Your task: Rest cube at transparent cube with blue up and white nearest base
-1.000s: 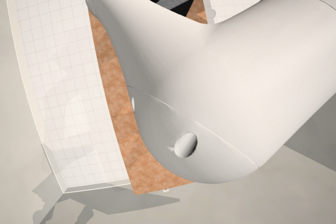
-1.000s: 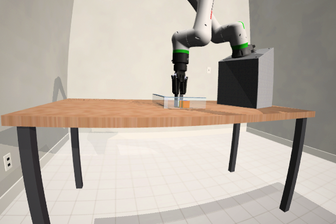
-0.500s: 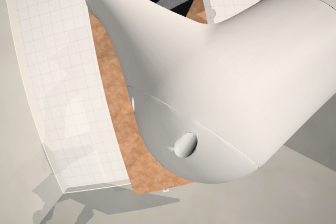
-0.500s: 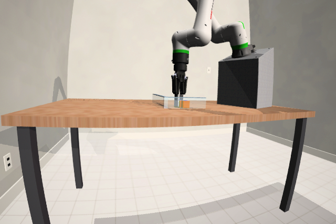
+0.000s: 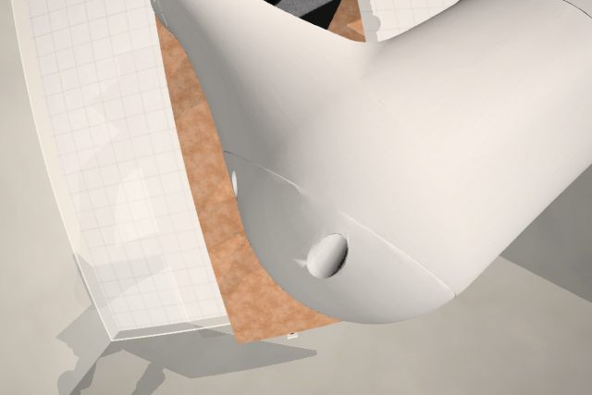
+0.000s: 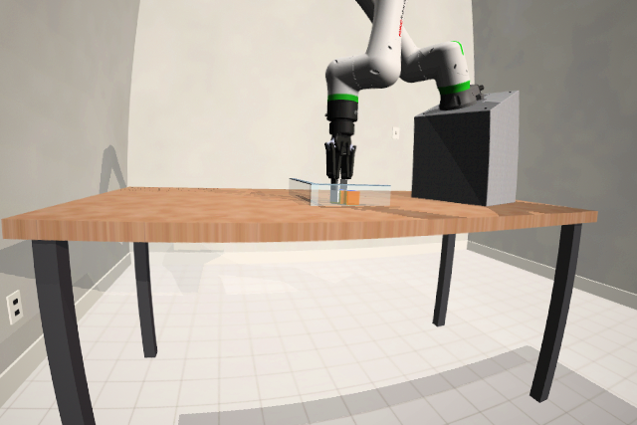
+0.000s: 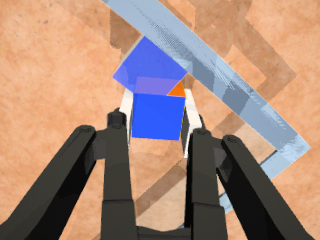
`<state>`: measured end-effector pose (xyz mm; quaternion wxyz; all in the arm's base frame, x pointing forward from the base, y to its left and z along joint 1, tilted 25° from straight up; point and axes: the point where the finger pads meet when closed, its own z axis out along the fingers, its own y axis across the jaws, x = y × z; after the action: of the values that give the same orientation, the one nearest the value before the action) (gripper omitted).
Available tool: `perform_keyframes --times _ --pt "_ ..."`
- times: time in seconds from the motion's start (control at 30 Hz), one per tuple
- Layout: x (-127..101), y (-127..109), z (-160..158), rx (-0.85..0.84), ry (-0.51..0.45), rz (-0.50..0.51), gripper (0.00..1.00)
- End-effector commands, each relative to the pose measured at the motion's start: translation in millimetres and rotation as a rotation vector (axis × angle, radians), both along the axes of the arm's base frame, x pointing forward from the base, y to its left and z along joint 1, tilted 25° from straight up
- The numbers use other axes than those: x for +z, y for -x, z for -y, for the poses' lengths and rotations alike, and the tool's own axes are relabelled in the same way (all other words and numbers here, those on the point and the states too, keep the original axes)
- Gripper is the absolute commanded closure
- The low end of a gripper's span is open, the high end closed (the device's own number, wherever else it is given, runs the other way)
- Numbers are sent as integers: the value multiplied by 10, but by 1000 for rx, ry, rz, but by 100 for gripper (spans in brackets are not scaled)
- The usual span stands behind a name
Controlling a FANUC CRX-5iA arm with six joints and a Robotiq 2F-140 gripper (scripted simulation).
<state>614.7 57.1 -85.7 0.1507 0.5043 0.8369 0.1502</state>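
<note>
In the wrist view the cube [image 7: 158, 116] shows its blue face up, with a small orange corner beside it. My gripper [image 7: 157, 100] is shut on the cube, one pale finger pad against each side. The transparent cube [image 7: 148, 68] lies just beyond it, turned at an angle and overlapping the cube's far edge, beside the glass wall. In the exterior view the gripper [image 6: 339, 181] points straight down into the low glass tray [image 6: 339, 192], and the cube's orange side [image 6: 352, 197] shows at table level. The top view is blocked by the arm.
A low transparent tray wall [image 7: 194, 54] runs diagonally just past the cubes. The robot's dark pedestal [image 6: 465, 148] stands on the wooden table [image 6: 288, 214] to the right of the tray. The arm's white links [image 5: 382, 152] fill the top view.
</note>
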Motion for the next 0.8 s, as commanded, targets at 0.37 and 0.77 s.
perform_keyframes --times 0.37,0.77 --pt "-4 3 2 0 0 -1 100" --pt "123 58 16 0 1 -1 100"
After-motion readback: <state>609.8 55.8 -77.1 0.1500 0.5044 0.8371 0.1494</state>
